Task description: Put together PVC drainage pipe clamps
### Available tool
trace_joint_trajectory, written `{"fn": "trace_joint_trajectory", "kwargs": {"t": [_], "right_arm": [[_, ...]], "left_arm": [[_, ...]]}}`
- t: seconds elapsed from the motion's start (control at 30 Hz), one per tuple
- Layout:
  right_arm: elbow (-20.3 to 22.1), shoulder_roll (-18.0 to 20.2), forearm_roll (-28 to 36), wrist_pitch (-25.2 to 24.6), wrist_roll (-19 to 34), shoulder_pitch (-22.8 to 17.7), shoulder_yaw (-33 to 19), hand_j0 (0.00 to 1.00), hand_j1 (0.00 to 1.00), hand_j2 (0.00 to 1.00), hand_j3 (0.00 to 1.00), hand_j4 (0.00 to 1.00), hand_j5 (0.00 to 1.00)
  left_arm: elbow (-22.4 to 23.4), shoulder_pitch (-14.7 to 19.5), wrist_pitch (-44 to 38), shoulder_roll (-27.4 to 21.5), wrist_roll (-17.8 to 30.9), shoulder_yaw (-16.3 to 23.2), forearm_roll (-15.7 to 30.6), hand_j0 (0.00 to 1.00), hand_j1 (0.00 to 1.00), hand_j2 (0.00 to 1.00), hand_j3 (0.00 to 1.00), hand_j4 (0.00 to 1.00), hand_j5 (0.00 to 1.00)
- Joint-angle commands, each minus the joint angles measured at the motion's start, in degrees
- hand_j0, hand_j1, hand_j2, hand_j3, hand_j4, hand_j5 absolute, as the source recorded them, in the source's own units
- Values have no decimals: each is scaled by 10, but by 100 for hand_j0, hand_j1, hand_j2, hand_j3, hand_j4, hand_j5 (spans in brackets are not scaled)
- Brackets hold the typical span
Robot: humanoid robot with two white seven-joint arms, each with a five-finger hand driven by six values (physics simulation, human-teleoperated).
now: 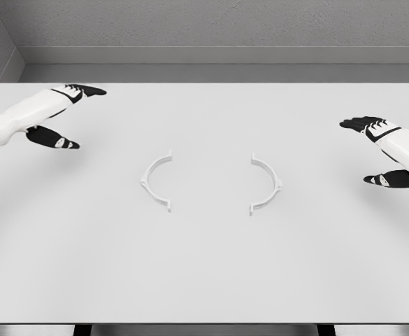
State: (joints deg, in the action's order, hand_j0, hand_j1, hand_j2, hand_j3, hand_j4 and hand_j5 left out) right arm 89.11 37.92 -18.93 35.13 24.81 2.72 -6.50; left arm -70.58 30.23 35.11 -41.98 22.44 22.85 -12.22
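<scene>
The left hand (59, 115) hovers over the white table (204, 280) near its far left edge, well to the left of the left clamp half (155, 180) and somewhat farther back. Its black fingers (87, 90) are stretched out and held together, the thumb (54, 139) spread apart below them, and it holds nothing.

The left clamp half, a thin white semicircular arc, lies flat near the table's middle with its open side facing right. Directly to its right, with a clear gap of bare table between them, lies the right clamp half (267, 183), a matching arc whose open side faces left, so the two curve toward each other without touching.

The right hand (386, 150) hovers well to the right of the right clamp half, near the table's right edge. Its fingers (362, 124) are extended together, the thumb (390, 180) spread away from them, grasping nothing.
</scene>
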Motion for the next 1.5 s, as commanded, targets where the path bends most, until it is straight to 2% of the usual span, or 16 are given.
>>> {"fn": "trace_joint_trajectory", "kwargs": {"t": [0.0,0.17,0.27,0.37,0.43,0.5,0.6,0.63,0.8,1.07,1.47], "right_arm": [[1,1,2,-1,0,0,0,100,100,100,100,100,100],[4,-4,-2,-1,0,5,8,100,100,100,100,100,100],[3,-13,-54,-1,-3,52,77,100,100,100,100,100,100],[2,-42,-99,-40,-3,78,89,100,100,100,100,100,100],[1,-49,-125,-73,-6,97,119,100,100,100,100,100,100],[-21,-77,-165,-87,-6,112,124,100,100,100,100,100,100],[-18,-86,-187,-99,-6,111,126,100,100,100,100,100,100],[-18,-101,-203,-103,-6,111,130,100,100,100,100,100,100],[1,-101,-214,-107,-4,98,146,100,100,100,100,100,100],[37,-102,-214,-108,-1,86,146,100,100,100,100,100,100],[38,-104,-215,-129,0,82,180,100,100,100,100,100,100]], "left_arm": [[2,0,-1,-6,0,4,4,100,100,100,100,100,100],[7,-3,-1,4,0,11,-3,100,100,100,100,100,100],[9,-3,-1,8,0,12,-8,100,100,100,100,100,100],[9,-4,-1,22,0,23,-24,100,100,100,100,100,100],[15,-5,-1,27,0,25,-25,100,100,100,100,100,100],[15,-15,-1,34,0,25,-31,100,100,100,100,100,100],[14,-16,-1,37,0,27,-33,100,100,100,100,100,100],[14,-16,-1,39,0,34,-34,100,100,100,100,100,100],[9,-15,-1,57,0,63,-35,100,100,100,100,100,100],[9,-14,-1,67,0,63,-34,100,100,100,100,100,100],[9,-11,-1,74,0,63,-36,100,100,100,100,100,100]]}}
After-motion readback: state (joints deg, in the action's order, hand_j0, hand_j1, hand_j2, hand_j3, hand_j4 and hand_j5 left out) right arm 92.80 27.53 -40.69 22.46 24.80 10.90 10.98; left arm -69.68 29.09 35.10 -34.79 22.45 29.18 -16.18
